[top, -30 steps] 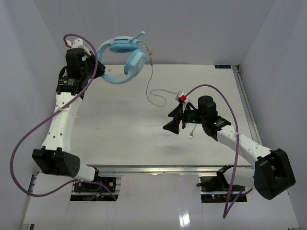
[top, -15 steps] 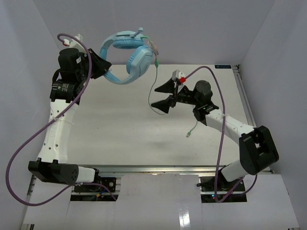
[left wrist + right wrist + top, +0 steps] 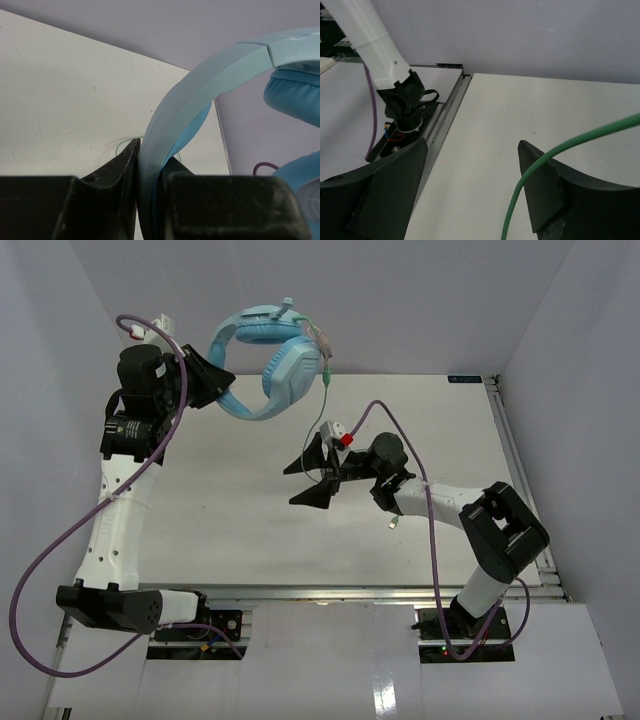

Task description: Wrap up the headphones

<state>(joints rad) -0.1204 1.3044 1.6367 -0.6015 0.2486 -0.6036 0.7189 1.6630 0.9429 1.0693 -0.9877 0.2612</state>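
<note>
The light blue headphones (image 3: 268, 358) hang in the air above the table's far left. My left gripper (image 3: 218, 382) is shut on their headband (image 3: 200, 85). In the left wrist view the band is pinched between the two black fingers (image 3: 120, 170), with a padded earcup (image 3: 295, 95) at the right. The thin green cable (image 3: 324, 405) drops from the upper earcup to my right gripper (image 3: 297, 485). Its plug (image 3: 393, 523) lies on the table. My right gripper (image 3: 472, 150) is open. The cable (image 3: 560, 150) runs across its right finger (image 3: 540, 175), inside the jaws.
The white table (image 3: 220, 530) has a metal rail along its right edge (image 3: 510, 450) and near edge. Purple robot cables (image 3: 60, 530) loop beside both arms. Grey walls close in the back and both sides. The left arm's base (image 3: 402, 100) shows in the right wrist view.
My right arm has swung left across the table, bringing its open jaws around the hanging cable. My left arm has lifted and turned the headphones slightly.
</note>
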